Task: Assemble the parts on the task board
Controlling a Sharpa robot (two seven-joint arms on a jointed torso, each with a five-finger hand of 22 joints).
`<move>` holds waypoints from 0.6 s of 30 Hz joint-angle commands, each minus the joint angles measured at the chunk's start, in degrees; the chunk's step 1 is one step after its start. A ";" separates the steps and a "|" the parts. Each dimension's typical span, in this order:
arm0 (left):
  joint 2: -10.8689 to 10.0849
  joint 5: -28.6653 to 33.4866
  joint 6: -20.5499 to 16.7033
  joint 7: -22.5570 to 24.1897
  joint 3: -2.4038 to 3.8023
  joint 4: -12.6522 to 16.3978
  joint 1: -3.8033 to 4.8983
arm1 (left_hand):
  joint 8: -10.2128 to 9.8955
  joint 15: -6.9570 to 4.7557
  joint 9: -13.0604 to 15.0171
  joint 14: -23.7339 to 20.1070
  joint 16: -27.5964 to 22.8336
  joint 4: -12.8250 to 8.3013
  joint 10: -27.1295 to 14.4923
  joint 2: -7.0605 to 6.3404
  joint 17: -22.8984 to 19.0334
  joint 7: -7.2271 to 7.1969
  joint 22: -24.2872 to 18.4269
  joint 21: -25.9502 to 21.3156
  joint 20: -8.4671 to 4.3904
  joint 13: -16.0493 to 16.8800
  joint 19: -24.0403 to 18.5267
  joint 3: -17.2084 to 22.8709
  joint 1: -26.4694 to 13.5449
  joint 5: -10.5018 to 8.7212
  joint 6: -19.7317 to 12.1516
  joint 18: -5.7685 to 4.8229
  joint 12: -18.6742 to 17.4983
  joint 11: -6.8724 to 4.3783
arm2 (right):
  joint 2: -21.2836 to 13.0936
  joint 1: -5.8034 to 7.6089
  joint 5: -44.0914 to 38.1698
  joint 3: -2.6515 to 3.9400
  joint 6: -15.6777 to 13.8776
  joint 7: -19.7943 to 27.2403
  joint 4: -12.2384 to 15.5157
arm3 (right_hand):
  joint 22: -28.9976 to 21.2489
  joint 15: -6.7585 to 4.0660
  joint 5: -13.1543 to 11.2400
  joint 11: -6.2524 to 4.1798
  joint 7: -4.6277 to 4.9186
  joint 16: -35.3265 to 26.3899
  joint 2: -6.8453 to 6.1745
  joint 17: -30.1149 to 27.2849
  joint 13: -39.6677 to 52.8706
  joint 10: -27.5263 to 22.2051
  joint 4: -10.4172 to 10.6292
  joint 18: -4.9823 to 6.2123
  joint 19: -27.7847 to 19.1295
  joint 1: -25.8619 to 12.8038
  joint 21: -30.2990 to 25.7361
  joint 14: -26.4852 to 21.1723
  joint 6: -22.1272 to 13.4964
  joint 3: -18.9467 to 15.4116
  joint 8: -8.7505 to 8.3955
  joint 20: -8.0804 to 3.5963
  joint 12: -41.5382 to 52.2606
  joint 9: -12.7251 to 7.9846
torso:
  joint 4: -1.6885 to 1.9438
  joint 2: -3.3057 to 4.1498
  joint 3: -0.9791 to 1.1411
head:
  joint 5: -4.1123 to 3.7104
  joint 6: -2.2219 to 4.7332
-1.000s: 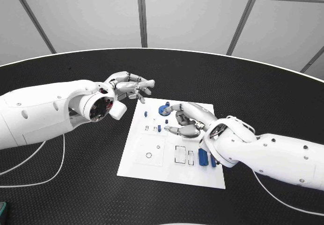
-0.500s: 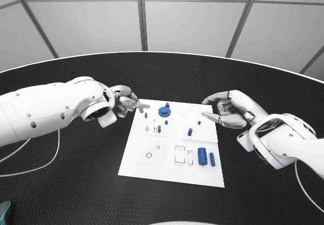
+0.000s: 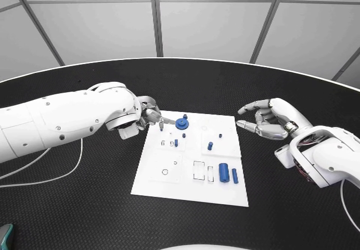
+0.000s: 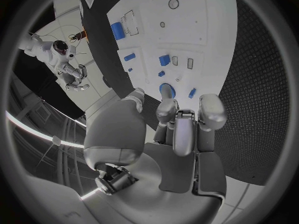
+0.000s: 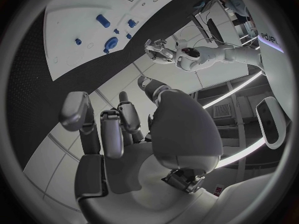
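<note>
We see a round black counter [image 3: 98,208] with a pale rim along its far edge. A thin white cable [image 3: 52,177] lies looped on the counter's near left part. At the lower left corner, a small teal object [image 3: 4,233] sits on the counter; we cannot tell what it is. Behind the counter stand grey wall panels [image 3: 210,28], divided by darker seams.
</note>
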 commanded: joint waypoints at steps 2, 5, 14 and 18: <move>2.53 -0.32 0.96 -0.91 0.01 -1.09 0.00 | 0.44 -0.51 0.70 4.73 0.31 0.00 0.39 0.28 10.81 -0.32 0.44 0.28 -0.11 0.26 0.34 -0.60 -0.73 -0.17 -0.07 -0.50 0.26 -0.01 | 0.12 0.00 0.08 0.00 0.06 -0.27 -0.17 | -0.04 -0.15 0.29 -0.07 0.09 0.22 -0.04 9.18 -0.07 -0.43 0.35 0.78 -0.13 -0.28 -0.19 4.42 0.13 0.12 0.24 -0.03 -0.32 0.01 | 0.04 0.14 -0.09 | -0.01 -0.29; 4.57 -0.49 2.45 -1.85 0.01 -2.39 0.00 | 0.70 -0.55 1.44 4.73 0.32 0.02 0.30 0.53 10.82 -0.35 0.47 0.34 -0.17 0.21 0.26 -1.51 -1.46 -0.33 -0.33 -0.50 0.20 -0.04 | 0.30 0.00 0.11 0.00 0.19 -0.56 -0.34 | -0.21 -0.15 0.35 -0.07 0.09 0.15 -0.05 9.04 -0.20 -0.54 0.39 0.83 -0.23 -0.31 -0.39 4.38 0.13 0.11 0.26 -0.03 -0.44 0.01 | -0.09 0.19 -0.10 | 0.11 -0.47; 9.16 -4.23 5.14 -3.40 -0.01 -6.28 -0.06 | 0.67 -0.54 1.89 4.78 0.42 -0.08 0.11 0.73 11.02 -0.31 0.51 0.38 -0.17 0.05 0.20 -1.93 -1.24 -0.32 -0.75 -0.50 0.05 -0.01 | 0.63 0.01 0.14 0.00 0.57 -1.16 -0.54 | -0.45 -0.15 0.43 -0.07 0.10 0.02 -0.07 8.77 -0.39 -0.71 0.45 0.89 -0.37 -0.35 -0.67 4.31 0.10 0.08 0.28 -0.03 -0.62 0.00 | -0.11 0.40 -0.21 | 0.16 -0.68; 10.17 -4.68 6.06 -3.51 -0.01 -7.40 -0.08 | 0.68 -0.53 2.04 4.79 0.44 -0.11 0.08 0.77 11.05 -0.30 0.59 0.42 -0.17 0.06 0.21 -2.03 -0.97 -0.31 -0.84 -0.51 0.04 0.00 | 0.68 0.01 0.14 0.00 0.65 -1.30 -0.55 | -0.45 -0.15 0.43 -0.07 0.10 0.02 -0.07 8.77 -0.39 -0.71 0.45 0.89 -0.37 -0.35 -0.67 4.31 0.10 0.08 0.28 -0.03 -0.62 0.00 | -0.11 0.34 -0.24 | 0.15 -0.96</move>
